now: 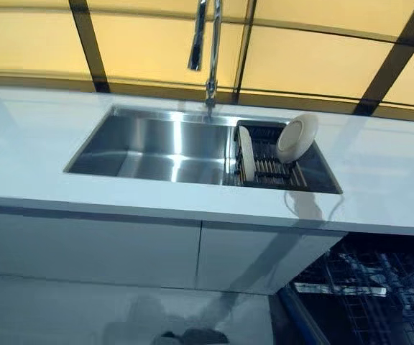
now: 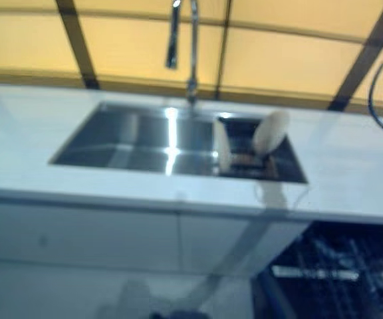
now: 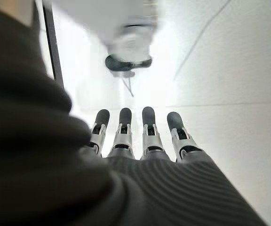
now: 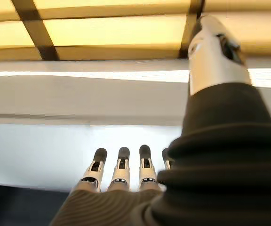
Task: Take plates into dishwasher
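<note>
Two white plates stand in a dark dish rack (image 1: 268, 172) at the right end of the steel sink (image 1: 157, 147). One plate (image 1: 297, 136) leans tilted at the rack's back right; the other plate (image 1: 246, 153) stands on edge at the rack's left. The open dishwasher (image 1: 379, 287) with its wire rack shows below the counter at the lower right. Neither hand appears in the eye views. My left hand (image 3: 135, 141) shows in its wrist view with straight fingers, holding nothing, over the pale floor. My right hand (image 4: 121, 176) shows likewise, fingers straight and empty, pointing upward, toward the yellow panels.
A tall chrome tap (image 1: 208, 50) rises behind the sink. The white counter (image 1: 42, 144) stretches left and right, with white cabinet fronts (image 1: 121, 251) below it. A yellow panelled wall with dark bars (image 1: 315, 57) stands behind.
</note>
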Robot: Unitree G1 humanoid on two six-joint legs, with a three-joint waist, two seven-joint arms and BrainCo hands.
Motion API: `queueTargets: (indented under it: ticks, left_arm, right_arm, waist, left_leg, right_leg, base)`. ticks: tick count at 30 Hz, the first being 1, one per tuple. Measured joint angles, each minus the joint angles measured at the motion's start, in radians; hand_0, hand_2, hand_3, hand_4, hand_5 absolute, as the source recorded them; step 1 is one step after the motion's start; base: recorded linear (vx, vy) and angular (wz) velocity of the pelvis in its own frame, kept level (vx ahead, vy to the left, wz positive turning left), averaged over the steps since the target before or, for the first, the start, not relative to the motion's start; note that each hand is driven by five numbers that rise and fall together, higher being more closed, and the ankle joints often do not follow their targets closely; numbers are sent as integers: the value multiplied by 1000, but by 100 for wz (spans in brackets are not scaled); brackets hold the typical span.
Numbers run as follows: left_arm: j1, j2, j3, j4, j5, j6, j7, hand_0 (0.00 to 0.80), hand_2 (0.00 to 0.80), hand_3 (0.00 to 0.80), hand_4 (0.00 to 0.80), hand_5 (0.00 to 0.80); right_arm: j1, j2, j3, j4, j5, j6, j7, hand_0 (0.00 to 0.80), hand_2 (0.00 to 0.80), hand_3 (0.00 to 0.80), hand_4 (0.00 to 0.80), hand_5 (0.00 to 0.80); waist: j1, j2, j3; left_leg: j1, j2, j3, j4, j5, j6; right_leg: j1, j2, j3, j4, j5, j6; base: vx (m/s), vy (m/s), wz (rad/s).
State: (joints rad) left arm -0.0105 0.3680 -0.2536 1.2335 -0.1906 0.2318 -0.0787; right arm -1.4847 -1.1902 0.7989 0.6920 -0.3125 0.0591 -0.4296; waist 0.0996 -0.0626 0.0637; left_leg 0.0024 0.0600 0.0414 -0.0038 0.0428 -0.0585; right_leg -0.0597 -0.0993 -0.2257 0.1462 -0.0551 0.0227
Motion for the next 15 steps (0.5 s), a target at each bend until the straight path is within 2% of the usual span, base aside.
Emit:
queueTargets:
  ticks: [4, 8, 15]
  left_arm:
    - [-3, 7, 1, 1, 0, -1, 0, 0, 0, 0, 0, 0]
    - [9, -1, 5, 0, 2, -1, -9, 0, 0, 0, 0, 0]
    - [29, -2, 43, -4, 21, -2, -12, 0, 0, 0, 0, 0]
  right_arm:
    - [0, -1, 62, 1, -120, -48, 6, 0, 0, 0, 0, 0]
    - [11, -4, 78, 6, -233, -96, 19, 0, 0, 0, 0, 0]
    - [75, -42, 77, -21, -380, -126, 52, 0, 0, 0, 0, 0]
  waist:
    - [0, -3, -3]
    - [0, -10, -8]
    - [-3, -19, -13]
  left_leg:
    - [14, -7, 5, -23, 2, 4]
    - [52, -13, 7, -61, 4, 5]
    - [62, -12, 9, -80, 2, 3]
  right_leg:
    - [56, 4, -7, -103, 54, 18]
    - [132, 17, -12, -224, 106, 19]
    - [136, 22, -3, -234, 103, 23]
  base:
    - [118, -68, -3]
    - [109, -65, 0]
    - [79, -72, -1]
